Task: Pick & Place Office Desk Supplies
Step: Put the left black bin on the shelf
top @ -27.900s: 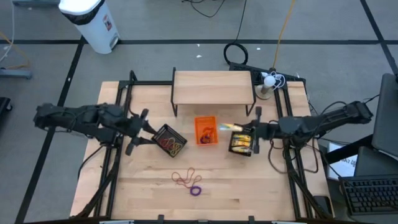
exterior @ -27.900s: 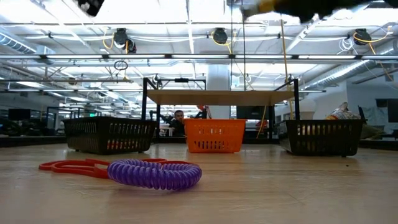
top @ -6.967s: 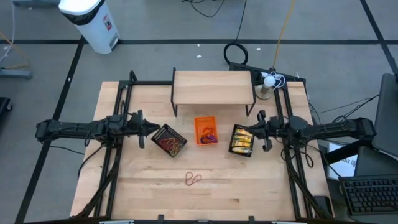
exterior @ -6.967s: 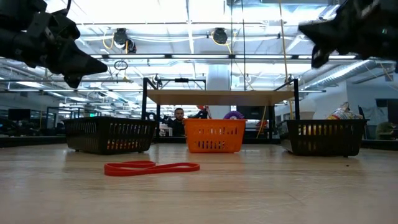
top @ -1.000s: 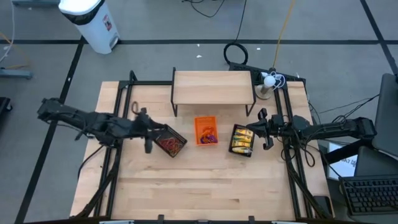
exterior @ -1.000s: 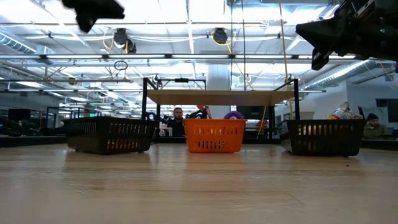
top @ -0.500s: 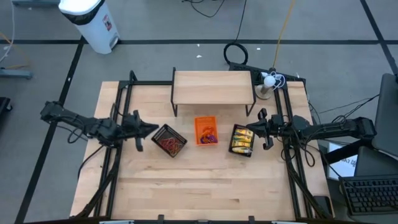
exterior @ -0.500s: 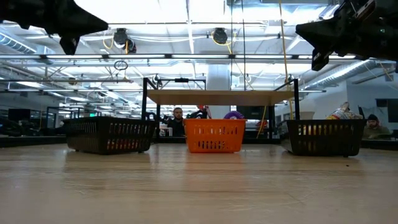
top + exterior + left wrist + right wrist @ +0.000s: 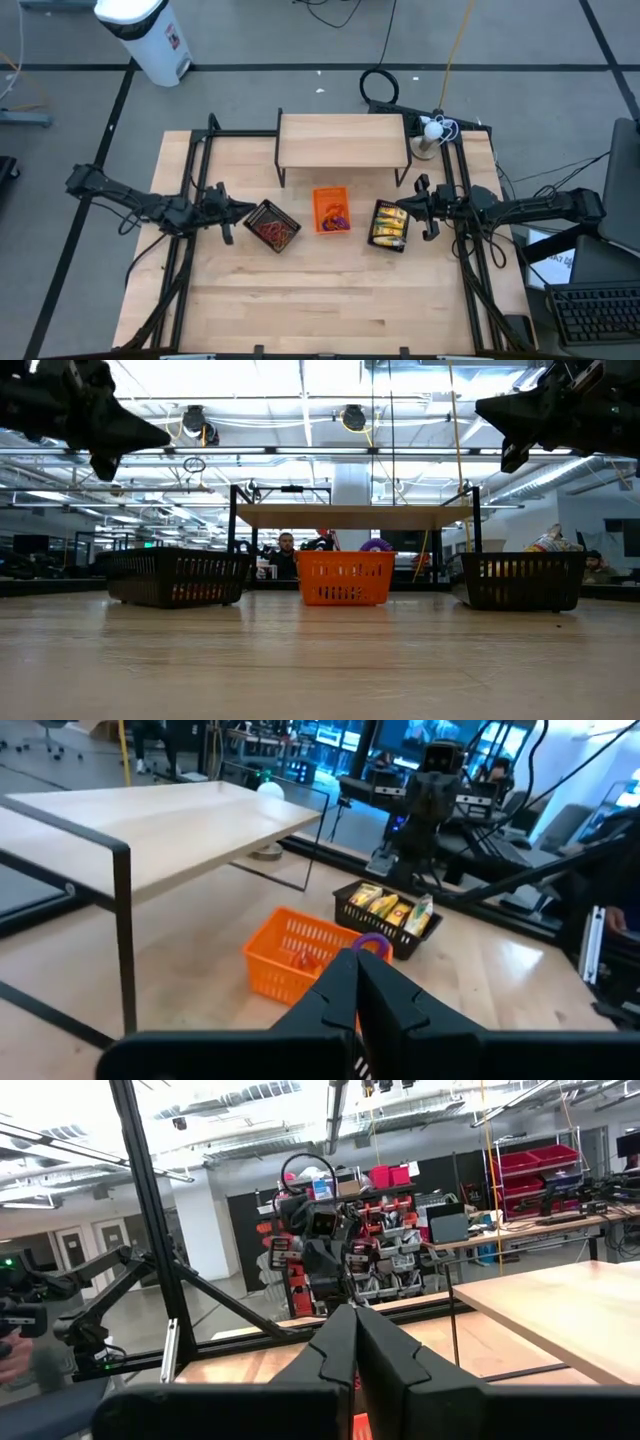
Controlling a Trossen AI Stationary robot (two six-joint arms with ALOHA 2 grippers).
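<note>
My left gripper (image 9: 243, 209) has pulled back, left of the orange tray (image 9: 330, 210), fingers clenched, empty. My right gripper (image 9: 402, 211), clenched too, waits right of it. Rubber bands (image 9: 275, 232) lie in the left mesh tray (image 9: 271, 225).

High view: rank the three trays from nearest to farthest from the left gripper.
From the left gripper:
1. Black mesh tray with rubber bands, right beside it.
2. Small orange tray, table centre.
3. Black mesh tray with yellow packets, by the right gripper.

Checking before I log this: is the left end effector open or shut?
Shut. The left end effector has its fingers pressed together, empty, beside the left black mesh tray.
</note>
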